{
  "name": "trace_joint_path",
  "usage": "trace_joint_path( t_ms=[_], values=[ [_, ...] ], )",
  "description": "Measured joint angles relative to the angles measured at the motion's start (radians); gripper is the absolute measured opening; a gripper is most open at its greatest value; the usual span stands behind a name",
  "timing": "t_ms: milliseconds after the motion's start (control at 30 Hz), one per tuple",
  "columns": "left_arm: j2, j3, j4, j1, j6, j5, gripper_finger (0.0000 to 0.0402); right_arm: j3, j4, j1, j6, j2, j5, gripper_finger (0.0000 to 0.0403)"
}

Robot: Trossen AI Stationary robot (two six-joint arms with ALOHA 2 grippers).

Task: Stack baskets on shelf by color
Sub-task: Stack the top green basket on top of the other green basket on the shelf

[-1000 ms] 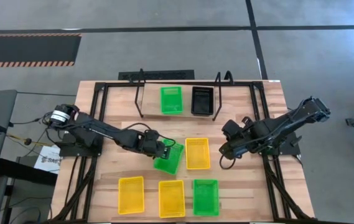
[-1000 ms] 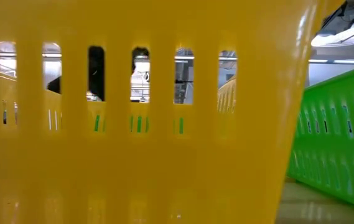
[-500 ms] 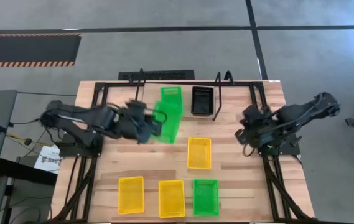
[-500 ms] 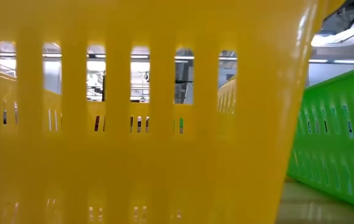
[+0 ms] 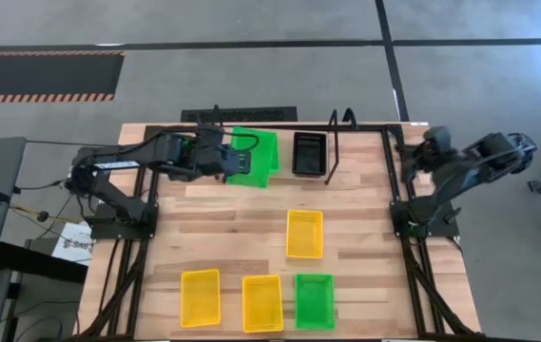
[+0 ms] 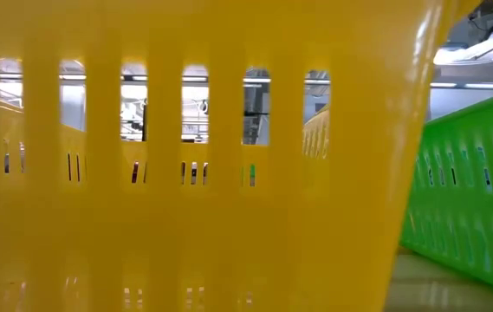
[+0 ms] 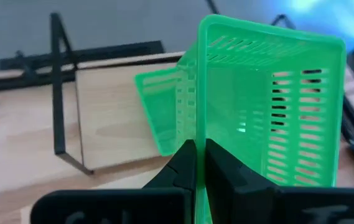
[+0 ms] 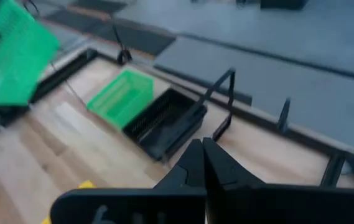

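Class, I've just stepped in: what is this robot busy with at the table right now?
The left gripper is shut on the rim of a green perforated plastic basket, holding it tilted above another green basket on the low black metal shelf. A black basket sits beside that one. The right gripper is shut and empty, at the table's right edge. Three yellow baskets and one green one wait on the wooden table.

Your left arm reaches across the far left of the counter with its left gripper [image 5: 235, 163] raised and jaws clamped tight, while your right arm is folded back at the far right edge, right gripper [image 5: 413, 160] closed and empty.
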Motion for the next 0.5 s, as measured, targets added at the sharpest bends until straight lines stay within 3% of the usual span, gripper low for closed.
trace_joint_path(
  t_ms=[300,500],
  values=[
    [0.181,-0.025,0.255,0.103,-0.109,0.034,0.0000,0.088,0.019,-0.069,-0.291,-0.202,0.018,0.0001],
    [0.266,-0.011,0.268,0.204,-0.159,0.125,0.0000,0.135,0.070,-0.096,-0.466,-0.233,-0.091,0.0000]
  ],
)
